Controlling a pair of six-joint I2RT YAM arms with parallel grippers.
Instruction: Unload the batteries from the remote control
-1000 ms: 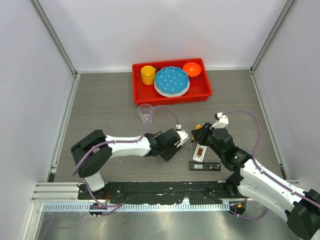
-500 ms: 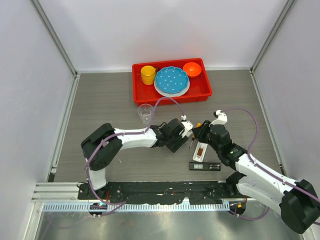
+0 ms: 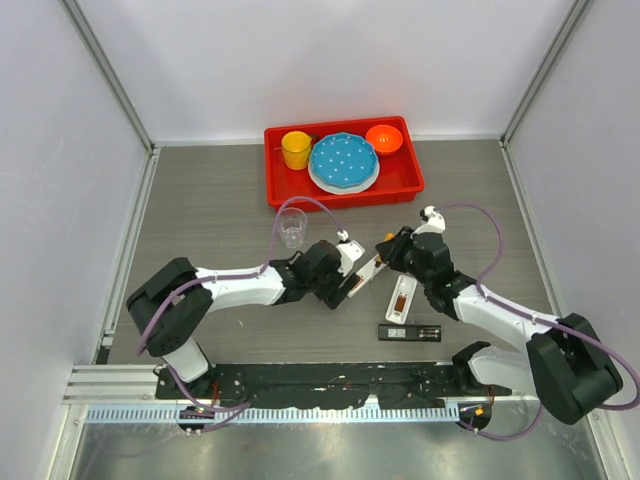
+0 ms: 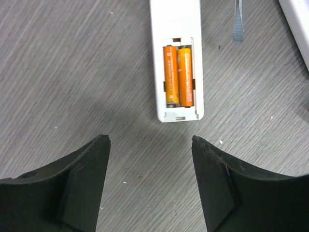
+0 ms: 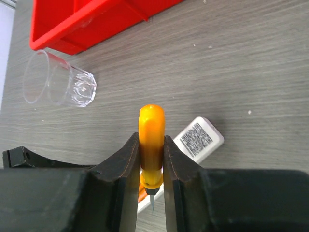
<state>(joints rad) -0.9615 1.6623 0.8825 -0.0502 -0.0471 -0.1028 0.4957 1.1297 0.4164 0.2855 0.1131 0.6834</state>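
A white remote (image 4: 176, 58) lies on the table with its back open, and two orange batteries (image 4: 178, 75) sit side by side in the compartment. My left gripper (image 4: 149, 140) is open just short of that remote's near end, with nothing between its fingers. From above, this remote (image 3: 366, 272) lies slantwise between my left gripper (image 3: 350, 282) and my right gripper (image 3: 388, 250). The right gripper (image 5: 152, 145) is shut on an orange-handled screwdriver (image 5: 152, 121), blade pointing down over the remote (image 5: 198, 137). The blade tip (image 4: 236, 24) shows beside the remote.
A second white remote (image 3: 400, 298) with orange batteries lies to the right, and a black remote (image 3: 410, 332) lies nearer the bases. A clear cup (image 3: 291, 227) stands behind the left gripper. The red tray (image 3: 345, 197) at the back holds a yellow cup, blue plate and orange bowl.
My left jaws have spread wider and the arm has drawn back to the left, leaving the white remote on the table. The right gripper has moved toward the back of the table with the screwdriver.
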